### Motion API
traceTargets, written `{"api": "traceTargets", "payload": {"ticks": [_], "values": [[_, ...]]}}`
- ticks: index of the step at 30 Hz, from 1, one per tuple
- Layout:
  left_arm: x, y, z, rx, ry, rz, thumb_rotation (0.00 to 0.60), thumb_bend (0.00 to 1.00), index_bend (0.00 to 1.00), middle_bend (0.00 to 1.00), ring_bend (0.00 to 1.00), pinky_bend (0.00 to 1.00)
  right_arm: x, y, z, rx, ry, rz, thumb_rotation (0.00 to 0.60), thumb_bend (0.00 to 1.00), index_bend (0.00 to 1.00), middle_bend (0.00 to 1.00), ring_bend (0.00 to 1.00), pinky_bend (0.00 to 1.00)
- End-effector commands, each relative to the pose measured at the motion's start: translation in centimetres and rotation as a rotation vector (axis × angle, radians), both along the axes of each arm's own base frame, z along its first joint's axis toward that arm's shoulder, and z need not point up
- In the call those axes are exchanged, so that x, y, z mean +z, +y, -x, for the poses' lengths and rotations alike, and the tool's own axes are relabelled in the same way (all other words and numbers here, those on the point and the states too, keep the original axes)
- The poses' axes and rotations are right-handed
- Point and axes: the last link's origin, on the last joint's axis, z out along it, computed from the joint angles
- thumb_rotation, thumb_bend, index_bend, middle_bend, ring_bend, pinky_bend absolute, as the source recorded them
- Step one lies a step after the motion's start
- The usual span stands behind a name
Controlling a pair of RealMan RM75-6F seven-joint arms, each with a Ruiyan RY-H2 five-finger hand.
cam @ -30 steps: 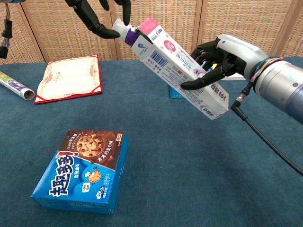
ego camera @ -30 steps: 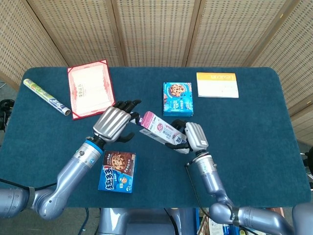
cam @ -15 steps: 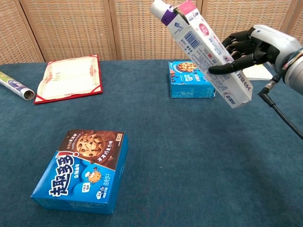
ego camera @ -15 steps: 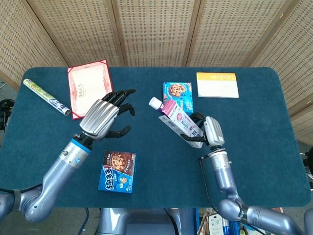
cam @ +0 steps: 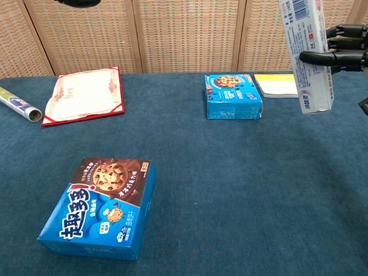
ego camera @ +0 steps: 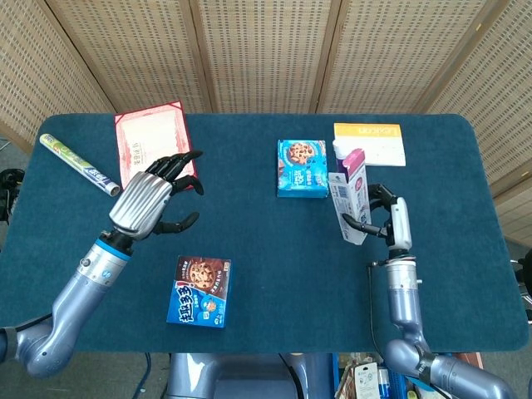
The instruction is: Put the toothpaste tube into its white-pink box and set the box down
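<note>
The box (ego camera: 350,197) is held nearly upright in the air over the right side of the desk (ego camera: 249,274), open end up, with the white cap of the tube (ego camera: 339,147) poking out of its top. A second ago it lay tilted and lower, near the desk's middle; it has since swung right and stood up. The right hand (ego camera: 391,220) grips it from the side, fingers (cam: 322,56) wrapped round its lower half. The left hand (ego camera: 150,196) holds nothing, fingers spread and lightly curled; it was at the tube's end a second ago and has pulled back left, near the red folder (ego camera: 151,150). Behind the box: a blue cookie box (ego camera: 302,167) and a yellow booklet (ego camera: 370,143). Another cookie box (ego camera: 200,290) sits front left; a foil roll (ego camera: 79,164) far left.
</note>
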Motion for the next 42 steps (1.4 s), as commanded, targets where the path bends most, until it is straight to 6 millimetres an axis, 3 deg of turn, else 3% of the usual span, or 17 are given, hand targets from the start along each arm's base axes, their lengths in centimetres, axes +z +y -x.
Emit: {"api": "traceTargets", "payload": {"ticks": [1,10,13,17,22,30,42], "values": [[0.0,0.0,0.1,0.0,0.001,0.0,0.6,0.33,0.42,0.1,0.13,0.16,-0.1,0.2,0.3,0.0,-0.026,0.02,0.6,0.11,0.66,0.57,0.46,0.54],[-0.2,0.1,0.5,0.01,0.008,0.003,0.6,0.33,0.42,0.1,0.13,0.16,0.1,0.3,0.6,0.016,-0.016,0.048,0.6,0.11,0.66,0.57,0.46,0.54],[-0.2,0.2,0.8,0.014,0.022,0.001,0.6,0.32,0.42,0.1,0.13,0.16,0.5,0.2,1.1,0.03,0.13,0.071,0.6,0.11,0.66,0.57,0.46,0.54],[-0.4,0.3,2.1,0.046,0.08,0.007,0.6,0.32,0.42,0.1,0.13,0.16,0.9,1.0,2.8,0.059,0.449,0.027,0.6,0.11,0.66,0.57,0.46,0.54],[-0.4,0.3,3.3,0.07,0.12,0.009,0.6,0.32,0.42,0.1,0.13,0.16,1.4,1.9,3.7,0.071,0.681,-0.027,0.6,0.11,0.66,0.57,0.46,0.54],[-0.7,-0.8,6.8,0.129,0.211,0.022,0.6,0.32,0.42,0.1,0.13,0.16,1.5,4.6,5.8,0.049,0.945,-0.125,0.6,0.11,0.66,0.56,0.46,0.54],[-2.2,-4.0,14.0,0.206,0.339,-0.006,0.6,0.32,0.42,0.1,0.12,0.13,0.7,8.4,9.2,0.005,1.077,-0.218,0.6,0.11,0.66,0.55,0.46,0.51]]}}
